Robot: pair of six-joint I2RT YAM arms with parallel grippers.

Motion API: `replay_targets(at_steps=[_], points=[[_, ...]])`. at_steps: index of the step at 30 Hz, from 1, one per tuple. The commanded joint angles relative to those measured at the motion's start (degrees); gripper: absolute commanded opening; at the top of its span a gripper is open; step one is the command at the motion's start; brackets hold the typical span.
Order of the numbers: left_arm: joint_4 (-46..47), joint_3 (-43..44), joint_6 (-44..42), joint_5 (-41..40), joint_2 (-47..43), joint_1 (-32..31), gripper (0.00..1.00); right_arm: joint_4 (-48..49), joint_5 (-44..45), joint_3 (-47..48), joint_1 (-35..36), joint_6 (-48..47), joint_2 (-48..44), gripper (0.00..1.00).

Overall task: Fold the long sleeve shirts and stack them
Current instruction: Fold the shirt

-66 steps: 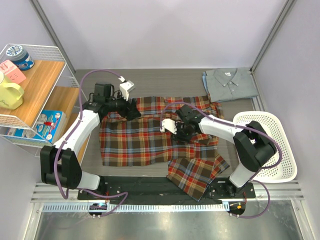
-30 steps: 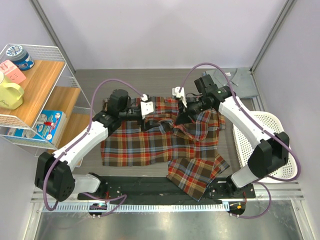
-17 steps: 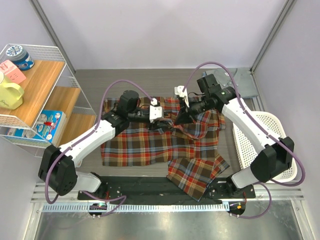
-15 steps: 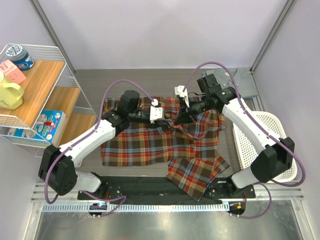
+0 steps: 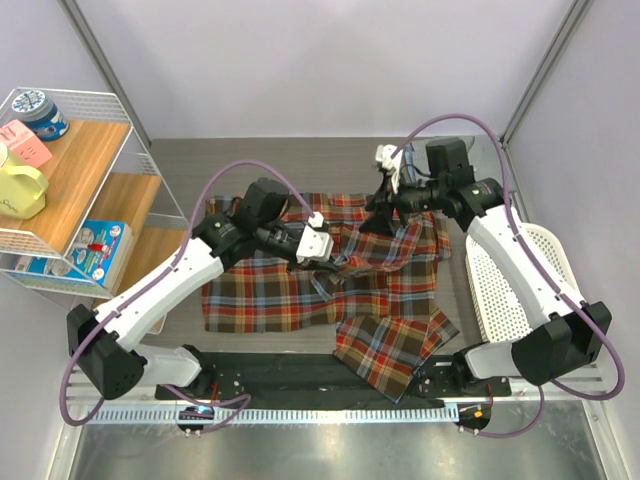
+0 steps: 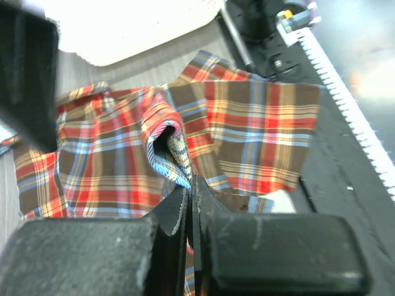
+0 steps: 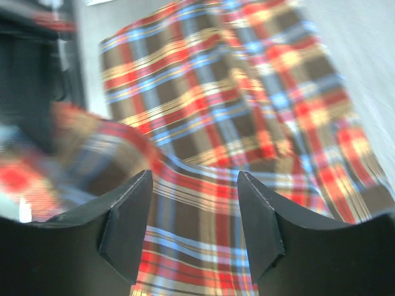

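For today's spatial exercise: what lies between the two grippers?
Only plaid shirt: a raised fold from the left gripper toward the right gripper, shown in the top view.

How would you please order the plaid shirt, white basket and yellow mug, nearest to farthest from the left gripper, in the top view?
1. plaid shirt, pinched in the left gripper.
2. white basket, on the right.
3. yellow mug, on the far-left shelf.

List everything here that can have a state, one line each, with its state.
Red, brown, blue and yellow plaid flannel shirt: spread unfolded on the table, one fold bunched up and pinched.
Left gripper: shut on a fold of the plaid flannel shirt.
Right gripper: open, empty, above the shirt.
White plastic mesh basket: upright, nothing visible inside.
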State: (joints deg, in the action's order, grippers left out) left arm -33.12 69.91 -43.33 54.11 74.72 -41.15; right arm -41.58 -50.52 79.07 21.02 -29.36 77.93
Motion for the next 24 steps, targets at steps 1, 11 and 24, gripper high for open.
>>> replay_targets(at_steps=[1, 11, 24], points=[[-13.9, 7.9, -4.7, 5.9, -0.5, -1.1, 0.00, 7.2, 3.9, 0.1, -3.6, 9.5, 0.0, 0.64], [-14.1, 18.9, 9.6, -2.2, 11.4, -4.0, 0.00, 6.2, 6.4, 0.5, -10.3, 12.9, 11.7, 0.64], [-3.3, 27.7, 31.7, -13.0, 30.0, 17.5, 0.00, -7.6, 11.1, 13.7, -15.0, 3.5, 27.9, 0.70]])
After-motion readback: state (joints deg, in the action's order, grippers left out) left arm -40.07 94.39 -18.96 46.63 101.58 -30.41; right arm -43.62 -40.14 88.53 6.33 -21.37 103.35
